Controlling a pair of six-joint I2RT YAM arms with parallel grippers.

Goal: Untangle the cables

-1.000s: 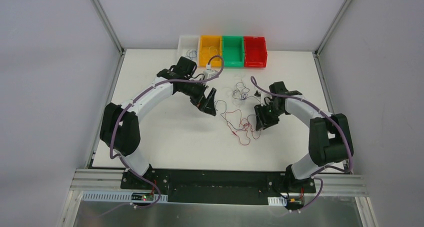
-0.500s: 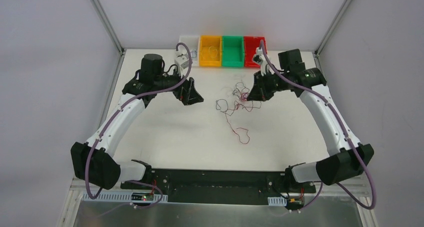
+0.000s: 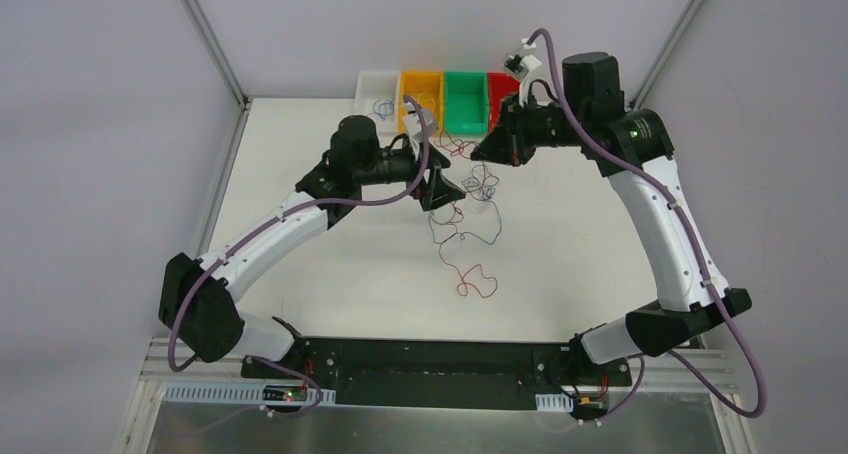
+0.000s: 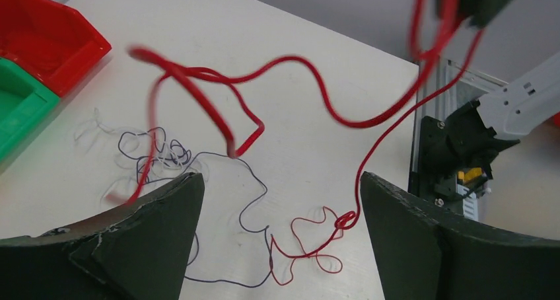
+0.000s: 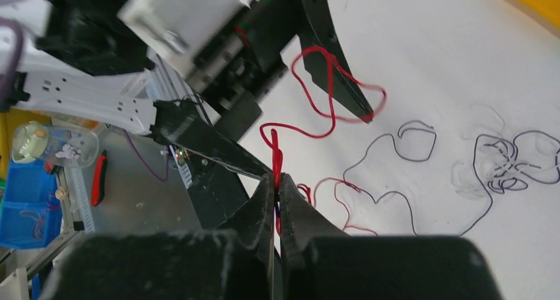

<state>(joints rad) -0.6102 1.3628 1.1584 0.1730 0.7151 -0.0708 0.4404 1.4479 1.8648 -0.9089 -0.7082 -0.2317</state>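
Note:
The cables lie in the middle of the white table: a knot of thin dark and white wires point(image 3: 482, 186), a dark wire point(image 3: 462, 236) and red loops point(image 3: 476, 280). My right gripper point(image 3: 480, 152) is raised above the knot and shut on the red cable point(image 5: 276, 153), which hangs from its tips point(image 5: 276, 178) down to the table. In the left wrist view this red cable point(image 4: 310, 69) swings across in mid-air above its loops on the table point(image 4: 310, 242) and the dark wire point(image 4: 249, 194). My left gripper point(image 4: 280, 181) hovers open over them, holding nothing.
A row of bins stands at the table's far edge: white point(image 3: 378, 86), orange point(image 3: 421, 102), green point(image 3: 465, 104) and red point(image 3: 503, 92), the last partly behind the right arm. The left gripper's fingers point(image 5: 350, 92) are close beneath the right gripper.
My right gripper shut on the red cable and rose toward the far bins, lifting it off the table. The left arm swung right, bringing its open gripper over the tangle.

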